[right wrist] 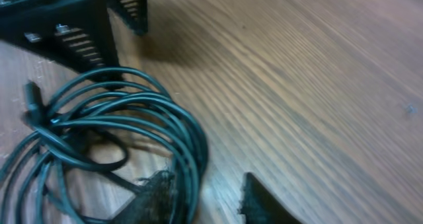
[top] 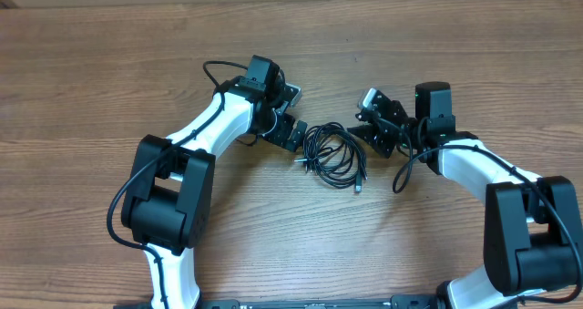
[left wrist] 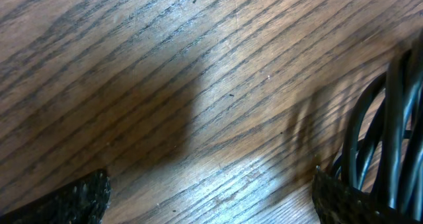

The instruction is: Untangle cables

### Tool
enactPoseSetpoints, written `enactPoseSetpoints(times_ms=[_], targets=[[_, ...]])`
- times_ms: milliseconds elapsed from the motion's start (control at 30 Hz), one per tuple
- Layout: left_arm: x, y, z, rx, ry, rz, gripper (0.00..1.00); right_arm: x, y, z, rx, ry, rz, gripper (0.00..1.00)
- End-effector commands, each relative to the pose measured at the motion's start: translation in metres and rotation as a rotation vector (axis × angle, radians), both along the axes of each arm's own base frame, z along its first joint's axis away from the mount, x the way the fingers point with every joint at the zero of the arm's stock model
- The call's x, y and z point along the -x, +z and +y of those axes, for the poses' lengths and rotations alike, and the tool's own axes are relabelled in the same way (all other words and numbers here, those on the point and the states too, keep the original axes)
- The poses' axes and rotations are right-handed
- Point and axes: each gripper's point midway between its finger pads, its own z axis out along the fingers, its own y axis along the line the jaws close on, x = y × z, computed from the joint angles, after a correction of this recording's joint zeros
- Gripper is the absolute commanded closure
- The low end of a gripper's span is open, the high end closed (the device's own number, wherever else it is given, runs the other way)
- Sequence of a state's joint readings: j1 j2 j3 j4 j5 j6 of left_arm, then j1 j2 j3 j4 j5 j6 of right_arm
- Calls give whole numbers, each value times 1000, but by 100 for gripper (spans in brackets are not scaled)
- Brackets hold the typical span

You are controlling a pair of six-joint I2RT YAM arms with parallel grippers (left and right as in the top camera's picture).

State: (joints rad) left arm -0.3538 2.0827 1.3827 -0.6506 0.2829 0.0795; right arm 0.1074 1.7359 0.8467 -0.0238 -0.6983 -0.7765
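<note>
The cables (top: pixel 332 154) lie as one loose black coil on the wooden table between my two arms; a small plug (top: pixel 358 189) sticks out at its lower right. My left gripper (top: pixel 296 138) is at the coil's left edge, wide open over bare wood (left wrist: pixel 208 204), and the strands (left wrist: pixel 390 131) run just past its right finger (left wrist: pixel 344 201). My right gripper (top: pixel 369 131) is at the coil's right edge with its jaws partly apart (right wrist: pixel 208 201). The outer loops of the coil (right wrist: pixel 132 118) pass against its left finger (right wrist: pixel 155 197) inside the gap, not pinched.
The table (top: pixel 109 63) is brown wood grain all round. My left arm's black gripper body (right wrist: pixel 73 26) shows beyond the coil in the right wrist view. Thicker black arm wires (top: pixel 405 172) hang beside the right arm.
</note>
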Motion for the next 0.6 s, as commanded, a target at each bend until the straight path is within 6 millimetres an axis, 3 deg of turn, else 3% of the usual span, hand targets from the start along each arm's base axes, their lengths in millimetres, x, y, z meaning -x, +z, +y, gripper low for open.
enactPoseSetpoints(times_ms=[0,167,267,433,567], targets=[[96,-118,49,-230,13,373,0,2,26,13,-73,64,-37,59],[106,-111,70,-276,99,456,1,13,25,17,-101,106,-4,55],[103,-103,79,-271,142,463,0,22,24,22,-118,132,32,53],[71,-76,85,-266,164,321,0,46,12,35,-16,322,-76,56],[41,-42,82,-264,153,152,0,46,1,42,88,349,-119,53]])
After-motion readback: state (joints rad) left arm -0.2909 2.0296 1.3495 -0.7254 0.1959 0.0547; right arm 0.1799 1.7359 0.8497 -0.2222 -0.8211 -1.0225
